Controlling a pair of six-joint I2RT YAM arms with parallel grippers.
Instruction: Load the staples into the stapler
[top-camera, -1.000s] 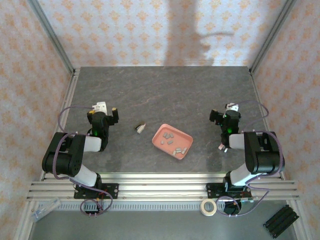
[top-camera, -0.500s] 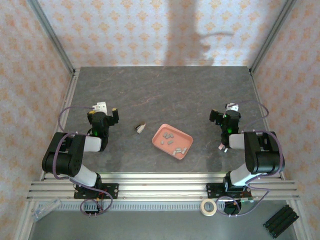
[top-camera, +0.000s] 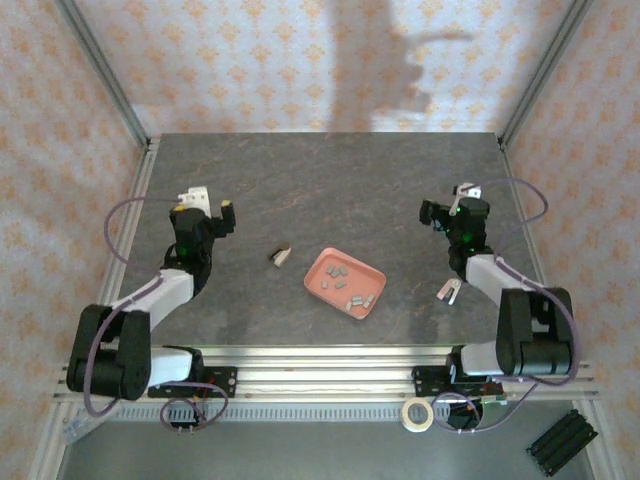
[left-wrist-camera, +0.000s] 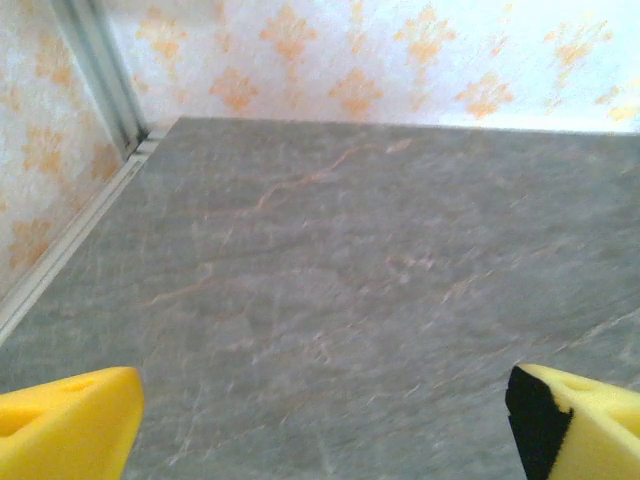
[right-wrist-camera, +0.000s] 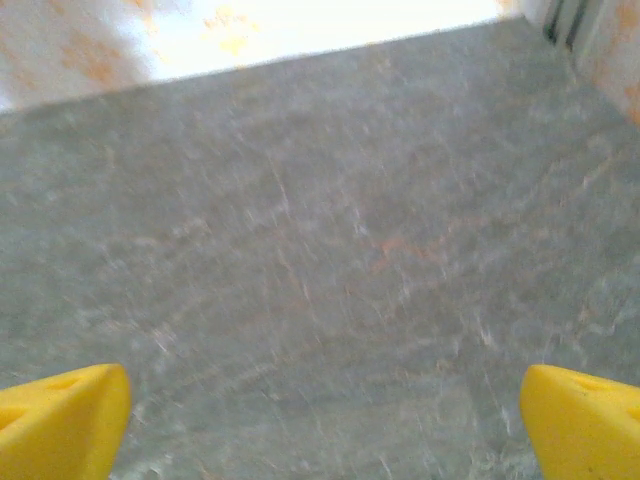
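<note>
table (top-camera: 330, 170), grey | stapler (top-camera: 280, 257) | pink tray (top-camera: 312, 280) | small pale object (top-camera: 449, 290), perhaps plastic

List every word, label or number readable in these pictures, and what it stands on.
None is readable. The tiny pale pink-and-white stapler, the salmon-pink rectangular tray and the grey stone-patterned table show no lettering; any print on them is too small to tell.

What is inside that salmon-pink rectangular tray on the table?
Several tiny grey metal staple strips lie loose inside the salmon-pink tray. Too small to tell whether any hide beneath others.
</note>
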